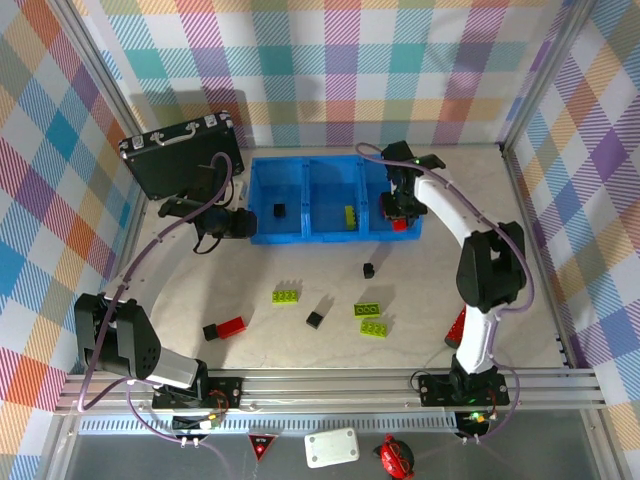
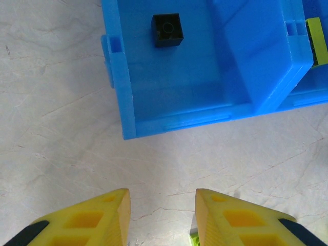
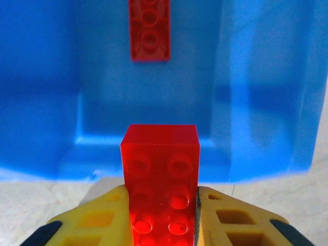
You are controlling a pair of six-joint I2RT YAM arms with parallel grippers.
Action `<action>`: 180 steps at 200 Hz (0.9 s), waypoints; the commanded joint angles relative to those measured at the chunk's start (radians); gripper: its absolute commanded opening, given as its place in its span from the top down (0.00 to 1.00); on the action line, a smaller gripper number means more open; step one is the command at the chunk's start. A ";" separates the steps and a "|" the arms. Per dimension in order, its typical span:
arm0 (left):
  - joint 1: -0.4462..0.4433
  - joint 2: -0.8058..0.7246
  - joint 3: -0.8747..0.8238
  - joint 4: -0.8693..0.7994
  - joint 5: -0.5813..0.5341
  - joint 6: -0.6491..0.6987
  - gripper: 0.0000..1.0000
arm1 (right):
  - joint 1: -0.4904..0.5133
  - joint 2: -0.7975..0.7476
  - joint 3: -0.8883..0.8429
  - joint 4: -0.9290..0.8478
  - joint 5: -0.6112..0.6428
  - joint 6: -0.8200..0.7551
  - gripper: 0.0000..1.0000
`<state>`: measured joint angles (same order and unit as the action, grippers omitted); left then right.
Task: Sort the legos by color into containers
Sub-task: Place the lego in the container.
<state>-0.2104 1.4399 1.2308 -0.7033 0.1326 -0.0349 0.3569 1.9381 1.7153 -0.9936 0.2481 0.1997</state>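
Red brick (image 3: 160, 179) pinched between the right fingers (image 3: 230, 220) points lengthwise into the blue bin (image 3: 266, 102) compartment, upper frame.

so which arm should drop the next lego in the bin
Right: the right gripper grips a red brick at the blue bin's right compartment, where a second red brick lies; the left gripper is at the other end.

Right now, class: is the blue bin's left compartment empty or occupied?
Occupied: one black brick lies on the left compartment floor.
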 commanded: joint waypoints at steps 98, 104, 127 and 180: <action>0.017 -0.021 -0.021 0.010 -0.017 0.019 0.62 | -0.048 0.402 0.506 -0.137 0.111 -0.130 0.73; 0.017 -0.020 -0.022 0.010 -0.019 0.019 0.62 | -0.051 0.410 0.520 -0.137 0.110 -0.133 0.73; 0.017 -0.018 -0.022 0.011 -0.021 0.020 0.62 | -0.057 0.445 0.554 -0.138 0.110 -0.135 0.73; 0.017 -0.018 -0.024 0.010 -0.027 0.022 0.62 | -0.066 0.488 0.571 -0.133 0.112 -0.143 0.73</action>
<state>-0.2104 1.4384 1.2190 -0.7029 0.1173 -0.0319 0.2993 2.3993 2.2536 -1.0996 0.3519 0.0704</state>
